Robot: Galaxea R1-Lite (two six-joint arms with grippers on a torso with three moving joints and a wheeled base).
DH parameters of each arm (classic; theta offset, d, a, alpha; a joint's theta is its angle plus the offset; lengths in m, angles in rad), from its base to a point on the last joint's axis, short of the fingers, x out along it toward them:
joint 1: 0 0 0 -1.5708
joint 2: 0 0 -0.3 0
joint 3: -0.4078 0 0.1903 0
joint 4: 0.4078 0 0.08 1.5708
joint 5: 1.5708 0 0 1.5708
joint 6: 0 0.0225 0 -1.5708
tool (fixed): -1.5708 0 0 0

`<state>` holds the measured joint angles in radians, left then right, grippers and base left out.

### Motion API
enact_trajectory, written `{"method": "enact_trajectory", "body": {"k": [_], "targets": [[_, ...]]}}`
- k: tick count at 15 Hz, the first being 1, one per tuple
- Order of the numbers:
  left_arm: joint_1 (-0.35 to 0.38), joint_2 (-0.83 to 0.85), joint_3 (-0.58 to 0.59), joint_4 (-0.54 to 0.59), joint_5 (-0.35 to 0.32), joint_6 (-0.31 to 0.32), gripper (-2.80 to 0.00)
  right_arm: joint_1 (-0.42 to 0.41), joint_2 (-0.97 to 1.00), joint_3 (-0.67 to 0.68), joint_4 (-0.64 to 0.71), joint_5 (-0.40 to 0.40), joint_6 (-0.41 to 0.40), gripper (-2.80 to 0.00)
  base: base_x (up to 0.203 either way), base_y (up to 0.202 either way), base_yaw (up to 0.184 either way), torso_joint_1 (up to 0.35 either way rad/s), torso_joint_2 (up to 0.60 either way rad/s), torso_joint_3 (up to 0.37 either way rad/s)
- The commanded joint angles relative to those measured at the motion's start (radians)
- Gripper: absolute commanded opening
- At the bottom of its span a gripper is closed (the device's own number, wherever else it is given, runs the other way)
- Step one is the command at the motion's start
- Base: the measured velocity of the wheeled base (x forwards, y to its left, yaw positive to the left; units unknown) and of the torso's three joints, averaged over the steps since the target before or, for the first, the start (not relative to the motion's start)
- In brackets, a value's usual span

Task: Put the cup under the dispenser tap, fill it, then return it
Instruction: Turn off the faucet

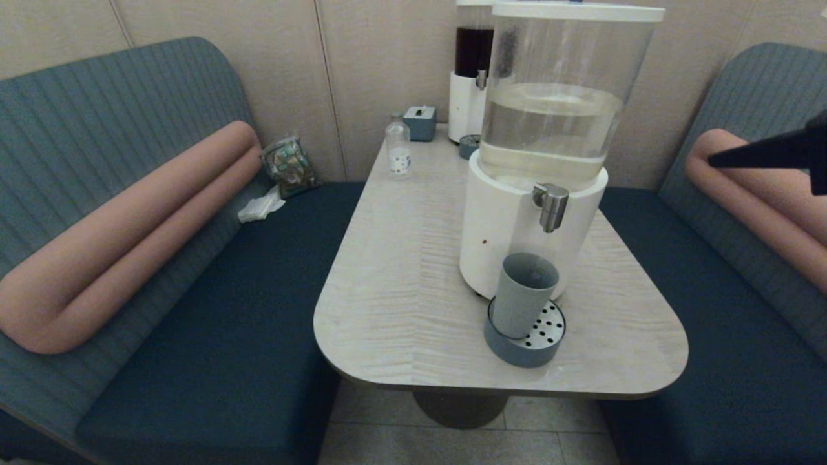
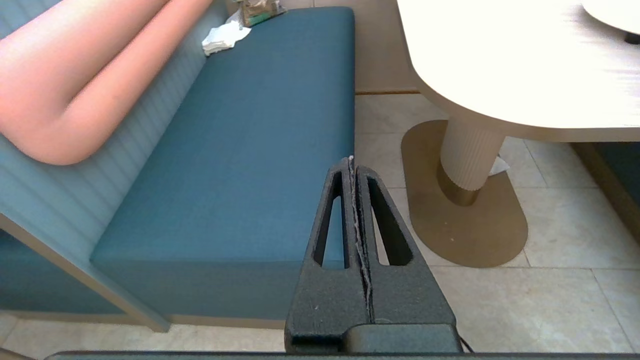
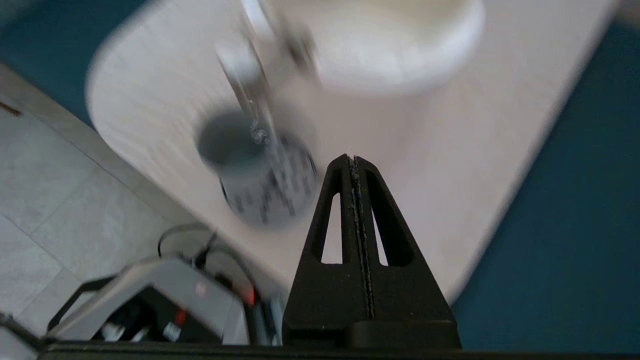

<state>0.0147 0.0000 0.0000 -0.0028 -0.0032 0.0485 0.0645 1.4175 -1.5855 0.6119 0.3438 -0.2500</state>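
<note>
The grey-blue cup (image 1: pixel 522 294) stands upright on a round perforated drip tray (image 1: pixel 539 339), below the steel dispenser tap (image 1: pixel 552 205) of the big clear-tank dispenser (image 1: pixel 549 129). In the right wrist view the cup (image 3: pixel 235 150) and the tap (image 3: pixel 250 95) show blurred beyond the fingers. My right gripper (image 1: pixel 711 160) is shut and empty, high at the right edge of the head view, well away from the cup; its tips (image 3: pixel 354 159) hover over the table. My left gripper (image 2: pixel 351 161) is shut and empty, parked low beside the left bench.
The pale table (image 1: pixel 400 290) also carries a slimmer dispenser with dark liquid (image 1: pixel 470 77), a small clear bottle (image 1: pixel 398 152) and a grey box (image 1: pixel 420 123) at the back. Blue benches (image 1: pixel 226 310) with pink bolsters flank it. The robot's base (image 3: pixel 165 300) shows below the table edge.
</note>
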Motion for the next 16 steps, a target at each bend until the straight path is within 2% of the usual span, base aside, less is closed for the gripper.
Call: {"method": "enact_trajectory", "body": {"k": [1,4,7,10,13,16], "targets": [[0.001,0.002,0.001,0.0,0.0,0.001,-2.8,-0.059,-0.123,0.13,0.002,0.002,-0.003,-2.8,0.0,0.0,0.0,0.0,0.0,0.0],[0.001,0.002,0.001,0.0,0.0,0.001,-2.8,-0.118,-0.233,0.303,0.005,-0.031,-0.002,-2.8,0.0,0.0,0.0,0.0,0.0,0.0],[0.001,0.002,0.0,0.0,0.0,0.001,-2.8,-0.091,-0.223,0.299,-0.003,-0.047,-0.015,-2.8,0.0,0.0,0.0,0.0,0.0,0.0],[0.001,0.002,0.0,0.0,0.0,0.001,-2.8,0.085,-0.122,0.207,-0.003,-0.08,-0.013,-2.8,0.0,0.0,0.0,0.0,0.0,0.0],[0.001,0.002,0.002,0.0,0.0,0.001,-2.8,0.25,0.027,0.06,-0.002,-0.168,-0.008,-2.8,0.0,0.0,0.0,0.0,0.0,0.0],[0.001,0.002,0.001,0.0,0.0,0.001,-2.8,0.316,0.188,-0.068,0.001,-0.255,0.021,-2.8,0.0,0.0,0.0,0.0,0.0,0.0]]}}
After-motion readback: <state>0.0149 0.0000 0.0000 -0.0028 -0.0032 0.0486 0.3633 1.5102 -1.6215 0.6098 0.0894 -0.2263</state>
